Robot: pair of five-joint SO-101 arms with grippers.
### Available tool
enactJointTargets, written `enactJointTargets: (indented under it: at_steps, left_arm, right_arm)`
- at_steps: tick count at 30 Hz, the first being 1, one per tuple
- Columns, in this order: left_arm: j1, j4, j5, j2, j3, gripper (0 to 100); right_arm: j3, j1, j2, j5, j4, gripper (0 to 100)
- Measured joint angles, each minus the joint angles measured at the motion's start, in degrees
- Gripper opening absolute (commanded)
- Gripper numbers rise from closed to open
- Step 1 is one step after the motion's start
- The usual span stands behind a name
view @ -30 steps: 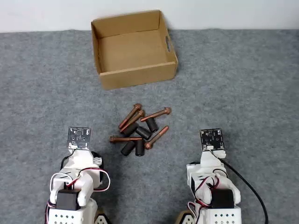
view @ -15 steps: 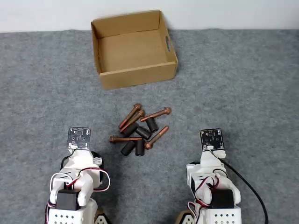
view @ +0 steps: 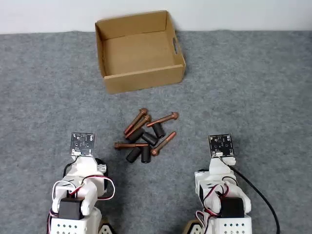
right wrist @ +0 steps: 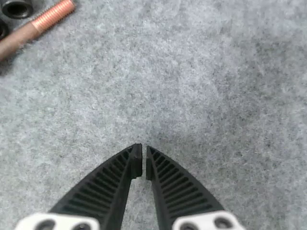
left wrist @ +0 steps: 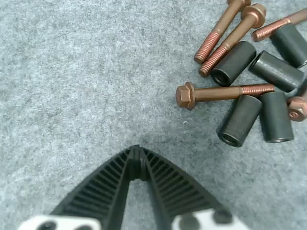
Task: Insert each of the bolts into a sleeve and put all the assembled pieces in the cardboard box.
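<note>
My left tool (left wrist: 139, 160) and right tool (right wrist: 144, 160) are closed, empty. Bolts (view: 131, 145) and sleeves (view: 146, 154) lie heaped at the cardboard box's (view: 141, 80) six o'clock; grabbing one may scatter its neighbours.

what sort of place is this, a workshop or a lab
Most likely a robotics lab bench: a left arm and right arm side by side on a grey mat, with loose bolts, sleeves and an empty cardboard box laid out.

Nothing legible anywhere: the cardboard box (view: 144, 82) at twelve o'clock is plain (bare brown walls), and the bolts (view: 130, 145) and sleeves (view: 146, 154) carry no readable marks.
</note>
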Motion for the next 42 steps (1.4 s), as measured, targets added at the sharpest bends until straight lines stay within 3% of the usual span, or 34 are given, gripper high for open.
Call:
enactJointTargets:
  at_steps: [7, 14, 22, 27, 37, 42]
  left_arm:
    - [0.0, 0.0, 0.0, 0.0, 0.0, 1]
    - [0.0, 0.0, 0.0, 0.0, 0.0, 1]
    - [0.0, 0.0, 0.0, 0.0, 0.0, 1]
    - [0.0, 0.0, 0.0, 0.0, 0.0, 1]
    - [0.0, 0.0, 0.0, 0.0, 0.0, 1]
    - [0.0, 0.0, 0.0, 0.0, 0.0, 1]
  right_arm:
    - [0.0, 0.0, 0.0, 0.0, -0.7, 0.9]
    - [-0.62, 2.11, 0.0, 0.0, -11.96, 0.9]
    - [-18.11, 1.58, 2.37, 0.0, -10.9, 0.8]
    - [-29.54, -2.55, 16.88, 0.0, -7.56, 0.9]
    - [-57.49, -9.93, 59.52, -2.11, -5.27, 1.2]
    - [-66.2, -13.89, 75.34, 1.58, -5.27, 1.2]
